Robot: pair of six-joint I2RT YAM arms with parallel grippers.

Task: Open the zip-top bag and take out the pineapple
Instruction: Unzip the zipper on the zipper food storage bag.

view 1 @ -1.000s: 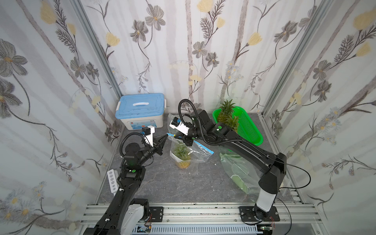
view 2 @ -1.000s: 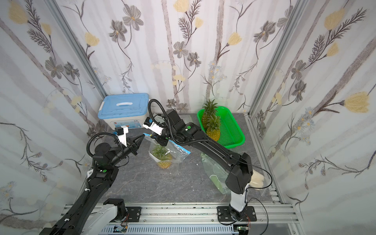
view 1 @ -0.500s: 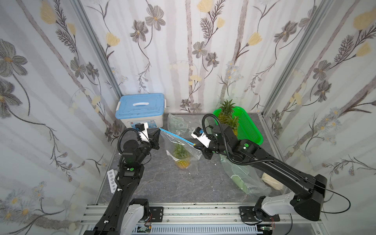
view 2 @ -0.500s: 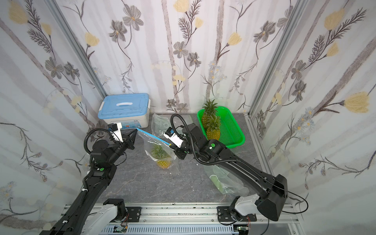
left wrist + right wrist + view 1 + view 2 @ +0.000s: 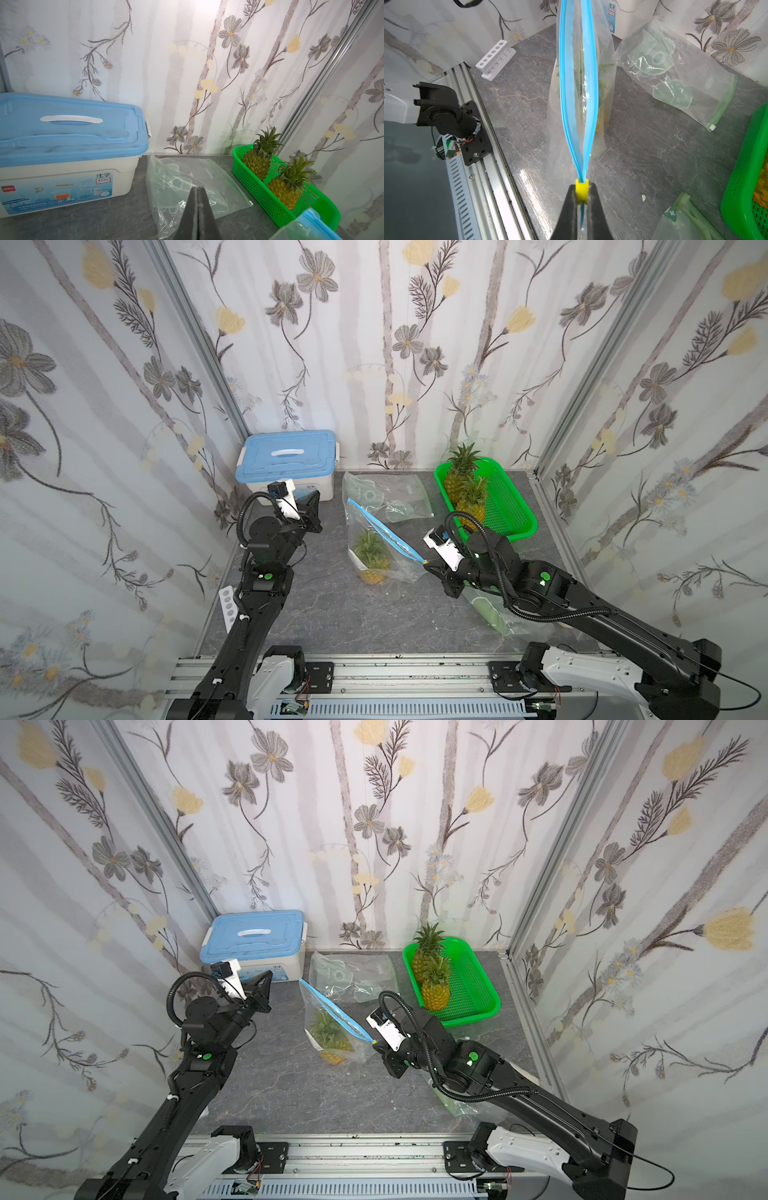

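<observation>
1. The right hand (image 5: 581,194) is pinched narrow on the yellow slider (image 5: 581,190) at one end of the zip-top bag (image 5: 376,547). It holds that corner up above the table (image 5: 332,614).
2. In the right wrist view the bag's blue zip track (image 5: 578,93) is parted along its length, and the two strips meet only at the slider.
3. The pineapple (image 5: 371,558) sits inside the bag, crown up and base down on the table, near the middle between the two arms.
4. The left hand (image 5: 198,197) is closed tight on nothing. It is well apart from the bag and just in front of the blue-lidded storage box (image 5: 286,460).
5. Two other pineapples (image 5: 461,472) stand in a green basket (image 5: 513,510) at the back right.
6. An empty clear bag (image 5: 395,493) lies flat behind the zip-top bag.
</observation>
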